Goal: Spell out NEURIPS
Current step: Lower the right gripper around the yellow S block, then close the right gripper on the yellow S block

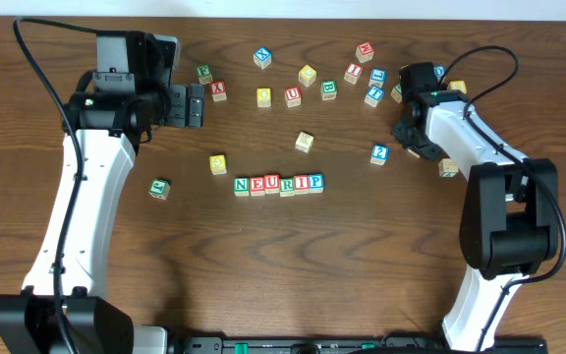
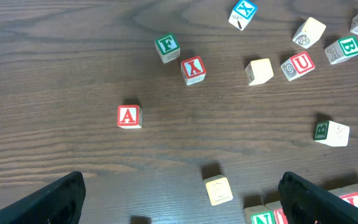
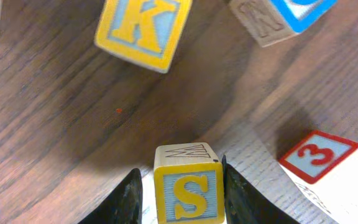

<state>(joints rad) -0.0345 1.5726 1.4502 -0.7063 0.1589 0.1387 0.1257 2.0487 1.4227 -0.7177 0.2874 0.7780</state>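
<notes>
NEURIPS cubes, 7 pcs. NEURIP row (image 1: 278, 184): six cubes touching side by side, mid-table (image 1: 165, 256), reading N-E-U-R-I-P. S cube (image 3: 187, 186): yellow letter on blue face, clamped btwn fingers of right gripper (image 3: 182, 208) at table's right side, well apart from row; K cube (image 3: 143, 28) and 3 cube (image 3: 319, 158) nr it. Left gripper (image 2: 188, 205): jaws wide, holding nothing, above bare wood nr A cube (image 2: 128, 116).

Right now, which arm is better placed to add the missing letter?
Right. The right pincer is closed around the S cube the NEURIP row lacks; the left pincer hangs open and empty.
</notes>
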